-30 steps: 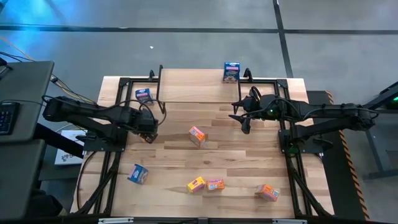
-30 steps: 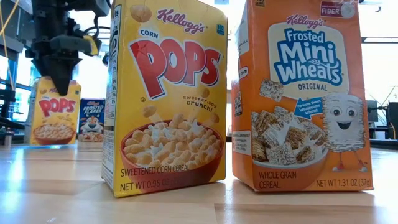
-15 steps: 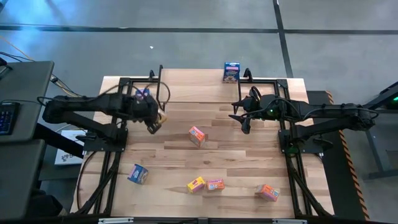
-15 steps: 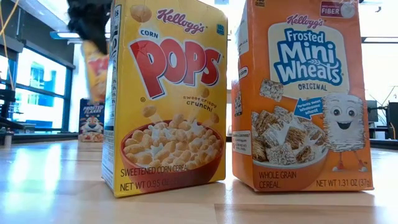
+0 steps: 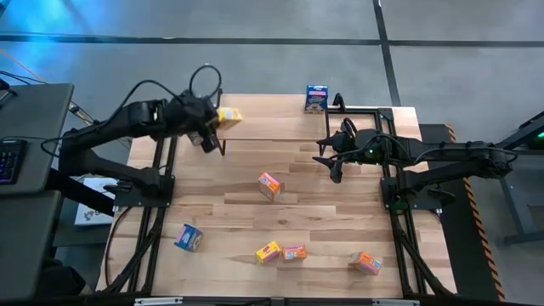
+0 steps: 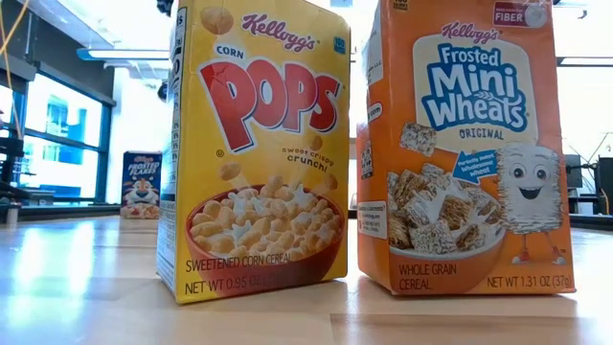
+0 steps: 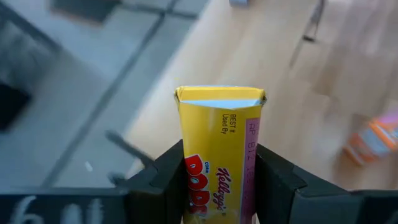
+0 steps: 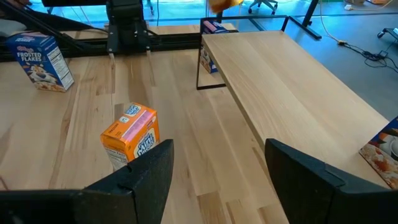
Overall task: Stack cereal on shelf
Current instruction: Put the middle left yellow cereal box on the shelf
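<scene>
Only one blue cereal box (image 5: 316, 98) stood on the shelf (image 5: 272, 117), at its far right corner, so the stacking looked barely begun. A second box, the yellow Corn Pops box (image 5: 229, 115), was in transit: the left gripper (image 5: 214, 123) held it over the shelf's left end, not yet set down as far as the high view showed. In the left wrist view the left arm's fingers (image 7: 163, 176) were closed against the two broad faces of that yellow box (image 7: 219, 149), gripping its upper part while its top flap faced back toward the gripper. Most of the work seemed to remain. On the bench in front of the shelf lay an orange box (image 5: 269, 184) near the shelf's middle, a blue box (image 5: 189, 237) well off toward the near left, and a row of three along the near edge: a yellow box (image 5: 269, 252), an orange one just beside it (image 5: 294, 252), and another orange one (image 5: 366, 263) farther right. The right gripper (image 5: 335, 166) waited just in front of the shelf's right end, its fingers spread wide and holding nothing, with the shelf plank (image 8: 292, 93) ahead of it in the right wrist view.
</scene>
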### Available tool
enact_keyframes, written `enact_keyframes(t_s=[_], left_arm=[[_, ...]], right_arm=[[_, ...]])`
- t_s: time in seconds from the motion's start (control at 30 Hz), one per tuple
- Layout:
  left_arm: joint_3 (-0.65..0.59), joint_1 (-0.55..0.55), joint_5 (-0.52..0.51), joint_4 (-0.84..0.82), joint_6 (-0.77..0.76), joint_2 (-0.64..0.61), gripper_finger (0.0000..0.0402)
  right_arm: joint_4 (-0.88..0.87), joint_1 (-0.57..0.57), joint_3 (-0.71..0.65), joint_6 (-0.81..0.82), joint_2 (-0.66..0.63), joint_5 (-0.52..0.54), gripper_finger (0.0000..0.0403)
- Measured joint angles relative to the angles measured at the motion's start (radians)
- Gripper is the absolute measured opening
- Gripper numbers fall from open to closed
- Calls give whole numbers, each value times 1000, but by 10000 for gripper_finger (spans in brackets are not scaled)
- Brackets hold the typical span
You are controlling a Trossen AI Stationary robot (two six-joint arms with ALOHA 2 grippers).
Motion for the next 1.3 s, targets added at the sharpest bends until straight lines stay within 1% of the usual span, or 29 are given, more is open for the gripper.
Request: enact_keyframes(t_s=[0.13, 0.23, 0.4, 0.53, 0.73, 0.9, 1.3], left_arm=[[0, 64, 6, 146, 158, 17, 135], [0, 107, 12, 212, 251, 43, 135], [0, 173, 17, 248, 380, 99, 135], [0, 215, 38, 262, 453, 148, 135], [44, 244, 42, 244, 467, 230, 135], [123, 255, 119, 169, 460, 287, 135], [267, 262, 122, 0, 460, 380, 135]], right_arm=[[0, 0, 0, 0, 0, 0, 245], [-6, 0, 0, 3, 0, 0, 245], [-35, 0, 0, 27, 0, 0, 245], [-46, 0, 0, 29, 0, 0, 245], [-45, 0, 0, 30, 0, 0, 245], [-45, 0, 0, 30, 0, 0, 245], [-49, 0, 0, 53, 14, -1, 245]])
